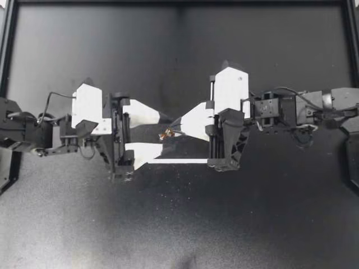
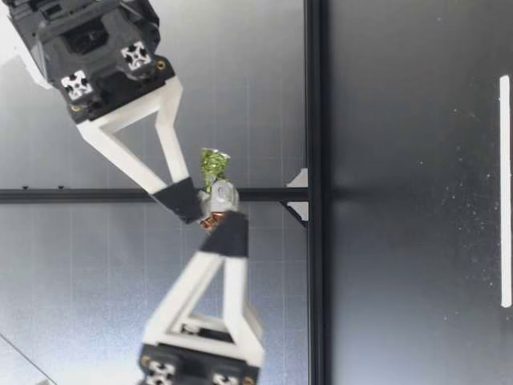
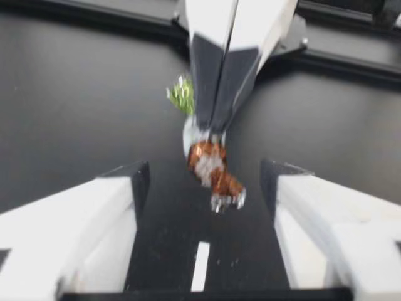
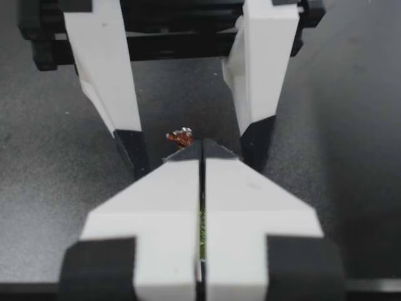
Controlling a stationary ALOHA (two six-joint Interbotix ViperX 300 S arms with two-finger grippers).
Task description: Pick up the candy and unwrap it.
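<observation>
Unwrapping is in hand: the right gripper (image 1: 179, 125) pinches the candy (image 1: 166, 134) aloft; the left gripper (image 1: 162, 133), spread around its loose end, likely must close and pull.

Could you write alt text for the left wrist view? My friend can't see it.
The right gripper, fingers shut, holds a copper-coloured candy with a green twisted end above the dark table. The left gripper has open fingers on either side of it.

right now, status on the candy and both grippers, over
Right gripper shut on candy, held above the table. Left gripper open, straddling its free end, no contact. Wrapper not off yet. Nothing in the way.
</observation>
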